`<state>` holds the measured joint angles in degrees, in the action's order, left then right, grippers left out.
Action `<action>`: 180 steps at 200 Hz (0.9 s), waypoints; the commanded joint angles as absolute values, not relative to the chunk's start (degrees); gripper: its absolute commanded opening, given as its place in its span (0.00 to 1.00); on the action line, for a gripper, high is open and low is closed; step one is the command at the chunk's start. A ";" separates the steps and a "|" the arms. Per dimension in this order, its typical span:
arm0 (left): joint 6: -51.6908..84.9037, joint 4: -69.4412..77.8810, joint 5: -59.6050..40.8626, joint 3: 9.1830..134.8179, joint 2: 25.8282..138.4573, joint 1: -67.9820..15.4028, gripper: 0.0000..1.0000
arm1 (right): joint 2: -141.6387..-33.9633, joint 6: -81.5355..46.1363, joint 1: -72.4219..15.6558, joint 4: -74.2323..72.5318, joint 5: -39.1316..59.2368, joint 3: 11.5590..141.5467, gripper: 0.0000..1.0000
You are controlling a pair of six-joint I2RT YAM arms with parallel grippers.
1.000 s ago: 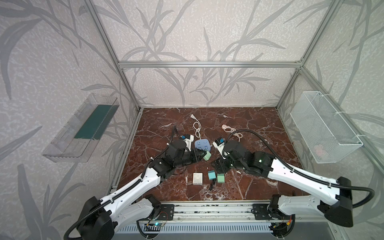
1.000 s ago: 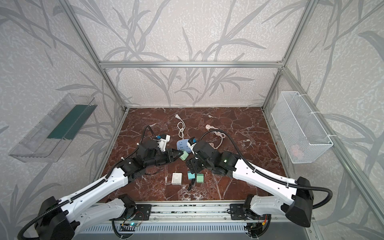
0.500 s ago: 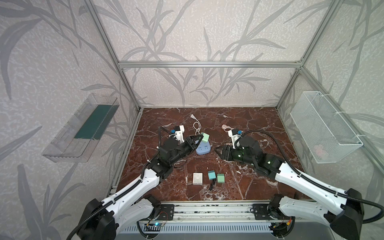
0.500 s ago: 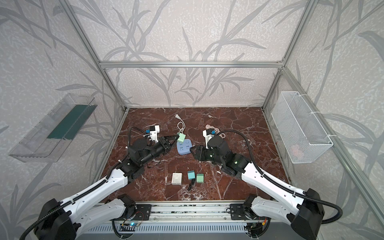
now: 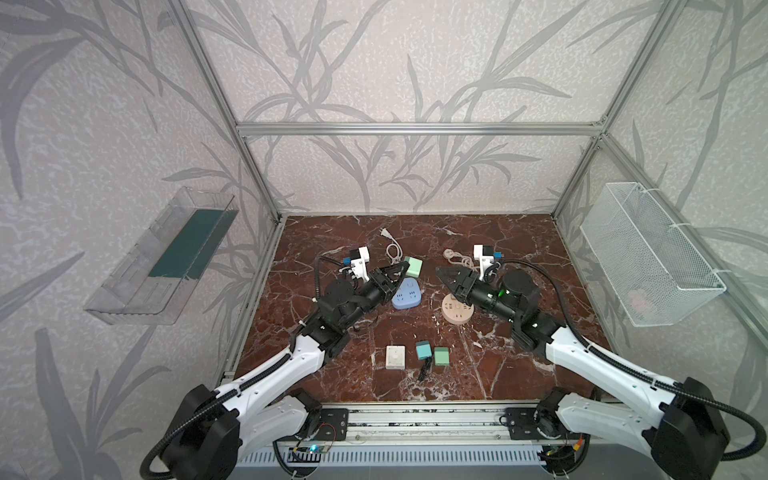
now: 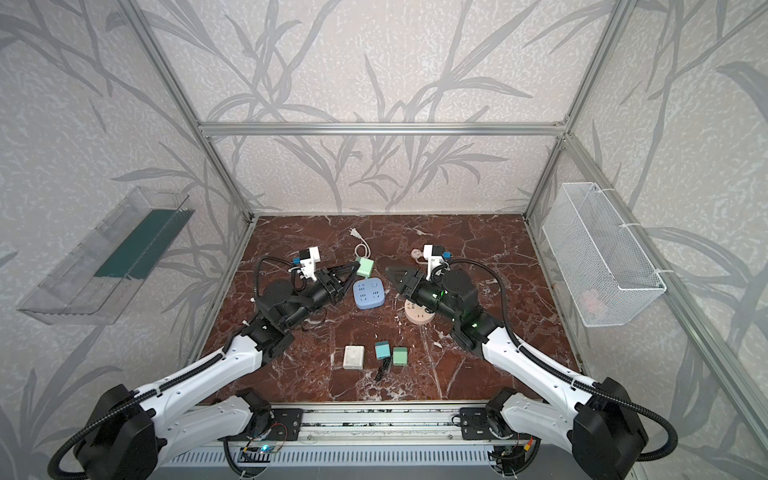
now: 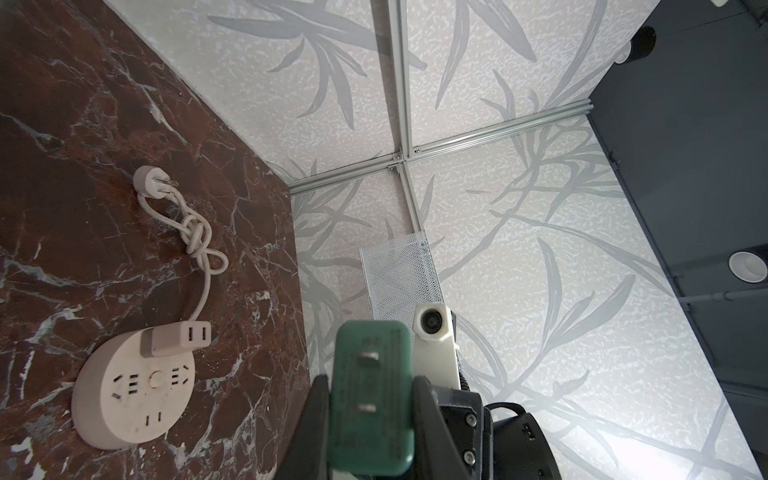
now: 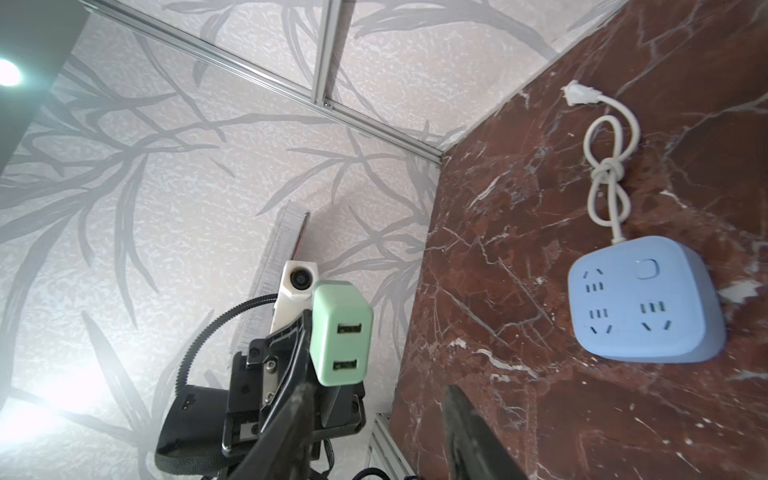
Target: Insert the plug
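- Broadly, the marble table (image 5: 519,249) carries everything, and my two arms face each other over its middle.
- My left gripper (image 5: 401,269) is clamped tight on the green plug (image 7: 372,399), which it holds clear of the table.
- My right gripper (image 8: 376,399) hangs opposite above the round beige socket (image 5: 457,312), jaws apart with nothing between them.
- Lying flat just below the held plug and nearer to me is the blue socket block (image 5: 406,293). I take it as the likeliest target, and the left arm is plainly nearer to it.
- On the plug, the two flat prongs face back at the left wrist and the USB ports face the right arm. I judge it must be turned prongs-down before it can enter a slot.
- A white cord (image 5: 390,249) lies behind the block, out of the path.
- Near the front edge, three spare adapters (image 5: 423,350) sit well apart from all this.
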<state>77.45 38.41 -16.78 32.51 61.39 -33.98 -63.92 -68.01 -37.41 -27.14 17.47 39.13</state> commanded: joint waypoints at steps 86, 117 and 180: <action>79.16 44.51 -17.58 32.87 62.75 -35.03 0.00 | -69.94 -72.60 -37.36 -39.06 22.37 42.10 0.48; 79.74 45.91 -18.02 33.35 63.84 -35.26 0.00 | -70.55 -72.77 -37.49 -40.43 22.41 41.95 0.46; 82.68 50.84 -18.38 33.13 66.88 -35.77 0.00 | -72.55 -72.51 -37.67 -40.52 23.55 43.42 0.44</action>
